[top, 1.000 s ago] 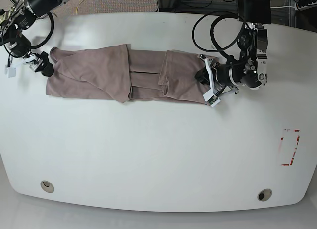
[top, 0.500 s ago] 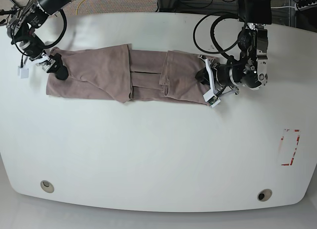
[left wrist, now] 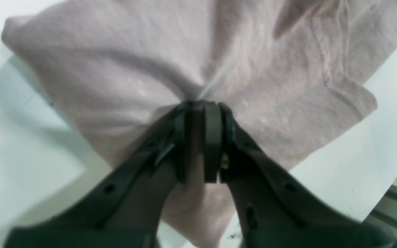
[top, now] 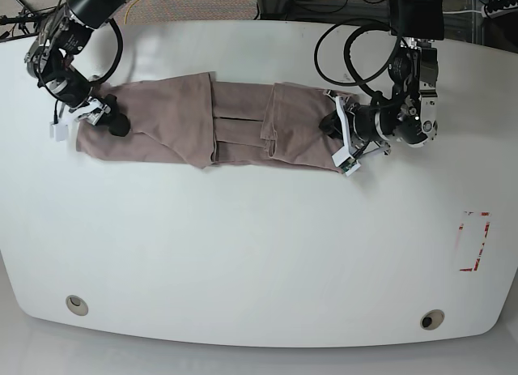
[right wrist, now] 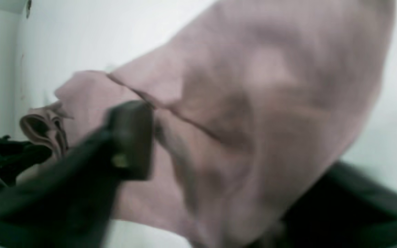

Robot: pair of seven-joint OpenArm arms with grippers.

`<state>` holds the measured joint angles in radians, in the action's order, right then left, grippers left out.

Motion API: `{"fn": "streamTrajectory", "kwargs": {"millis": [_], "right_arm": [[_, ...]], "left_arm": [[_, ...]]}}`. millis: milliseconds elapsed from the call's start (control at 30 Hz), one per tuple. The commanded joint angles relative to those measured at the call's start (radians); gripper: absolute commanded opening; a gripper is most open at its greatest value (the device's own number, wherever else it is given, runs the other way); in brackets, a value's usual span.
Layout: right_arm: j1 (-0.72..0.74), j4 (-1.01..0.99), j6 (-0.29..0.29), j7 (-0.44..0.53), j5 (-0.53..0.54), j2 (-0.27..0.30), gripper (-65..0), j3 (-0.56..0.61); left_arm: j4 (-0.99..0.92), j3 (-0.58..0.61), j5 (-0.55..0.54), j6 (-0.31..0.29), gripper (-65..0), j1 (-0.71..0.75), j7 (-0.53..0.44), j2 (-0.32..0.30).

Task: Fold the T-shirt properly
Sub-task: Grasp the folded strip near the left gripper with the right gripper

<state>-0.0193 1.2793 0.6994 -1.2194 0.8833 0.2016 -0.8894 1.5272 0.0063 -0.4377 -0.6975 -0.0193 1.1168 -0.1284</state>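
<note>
The dusty mauve-brown soft cotton T-shirt (top: 214,120) lay as a long, narrow band on the white oval table (top: 259,253), near its far edge, both sides already turned inward to leave overlapping panels and a seam line down the middle. Its long axis ran straight across the base view, from one arm to the other. The left gripper (top: 338,125), at the band's end on that view's right, was clamped on a pinch of the fabric; the left wrist view showed the black jaws (left wrist: 198,144) pressed together with cloth gathered between them and creases radiating from the bite. The right gripper (top: 109,120) sat at the opposite end, over the cloth. In the right wrist view, blurred, one dark finger (right wrist: 129,137) lay on top of the fabric by a hem line and the other showed beneath the raised cloth at lower right, so the end lay between the jaws; whether they had bitten yet could not be told. Judgement: each arm served its own end, neither nearer the middle. The coming fold would probably carry one end along the long axis toward the other, so both grips needed to be level across the band's width. A weak right-hand hold risked dropping one layer and skewing the fold.
</note>
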Motion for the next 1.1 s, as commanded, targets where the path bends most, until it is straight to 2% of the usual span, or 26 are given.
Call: {"fn": "streamTrajectory", "kwargs": {"millis": [0,33,100,167,333,500,833,967,1067], "right_arm": [[-0.001,0.007,-0.001,0.026,-0.003,0.017,-42.3,0.006],[-0.001,0.009,-0.001,0.029,-0.003,0.019,-49.5,0.013],[-0.003,0.013,-0.001,0.029,-0.005,0.022,-58.0,0.017],[-0.008,0.021,-0.001,0.029,-0.016,0.028,-63.7,0.017],[-0.032,0.148,-0.001,0.031,-0.072,0.040,-65.0,0.017],[-0.072,0.359,-0.001,0.029,-0.145,0.034,-65.0,0.023],[-0.138,0.730,-0.001,0.029,-0.326,0.034,-65.0,0.214],[-0.136,0.753,-0.001,0.031,-0.365,0.034,-65.0,0.284],[-0.129,0.753,-0.001,0.031,-0.364,0.031,-65.0,0.287]], "left_arm": [[0.008,-0.002,0.020,-0.001,-60.3,-0.009,0.015,-0.007],[0.008,-0.002,0.023,-0.001,-60.3,-0.009,0.015,-0.007],[0.008,-0.001,0.044,-0.001,-60.1,-0.009,0.016,-0.007],[0.008,-0.001,0.078,-0.001,-60.1,-0.009,0.016,-0.003],[0.005,-0.001,0.153,-0.001,-60.1,-0.011,0.018,0.017],[-0.058,-0.001,0.170,-0.001,-60.0,-0.017,0.019,0.039],[-0.267,-0.001,0.173,-0.001,-60.0,-0.117,0.012,0.132],[-0.330,-0.001,0.173,-0.001,-60.0,-0.158,0.012,0.177],[-0.356,0.002,0.173,0.040,-60.0,-0.173,0.012,0.206]]}}
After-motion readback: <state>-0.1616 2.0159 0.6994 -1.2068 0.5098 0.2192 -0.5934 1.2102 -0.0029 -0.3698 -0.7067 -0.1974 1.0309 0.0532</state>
